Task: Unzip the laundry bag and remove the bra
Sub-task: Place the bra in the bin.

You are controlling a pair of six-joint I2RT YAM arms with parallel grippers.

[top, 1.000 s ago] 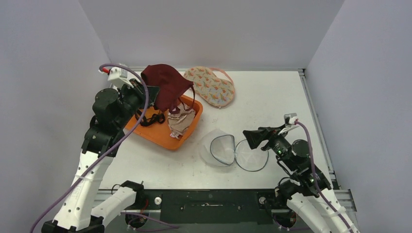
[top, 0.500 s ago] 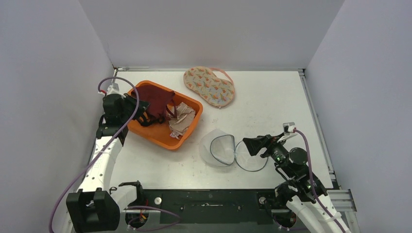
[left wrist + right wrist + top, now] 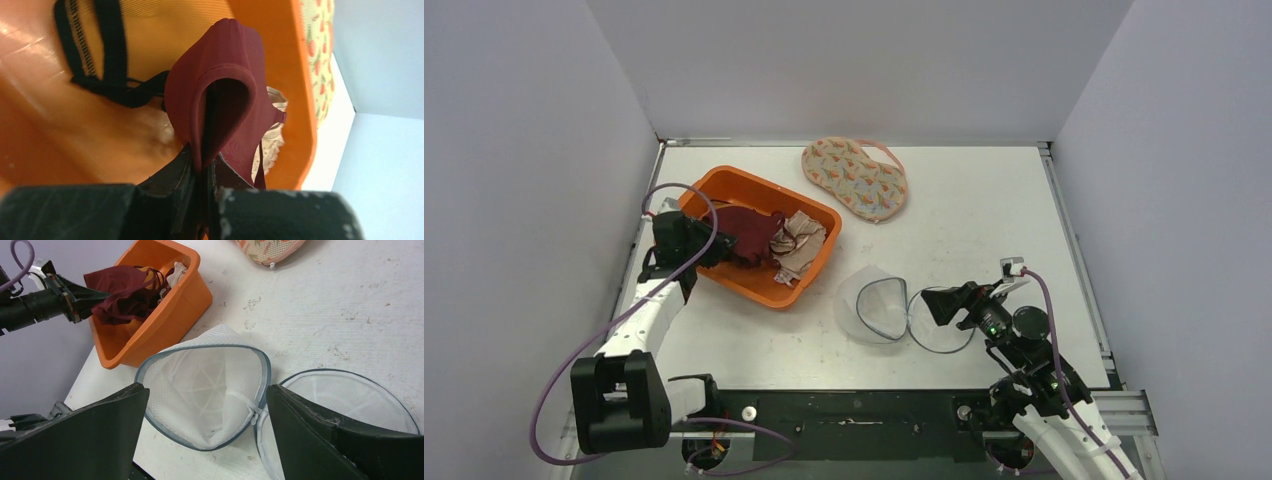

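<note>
Your left claw (image 3: 202,170) is pinched tight on the edge of the maroon bra (image 3: 220,95), whose cup stands folded just past the fingertips. A second ago that arm held the bra high above the orange bin (image 3: 724,180). It has since dropped, and the bra now sits inside the bin, beside a black strappy garment (image 3: 107,75) and a beige lacy one (image 3: 799,245). That looks like the delivery all but made, so what is left for you is probably to let go and pull clear. Your right claw (image 3: 206,405) has barely shifted. It hangs spread wide and holds nothing, low over the white mesh laundry bag (image 3: 190,370), which lies unzipped and empty with its round flap (image 3: 345,395) folded back. A floral padded piece (image 3: 856,178) lies well apart at the table's far end.
</note>
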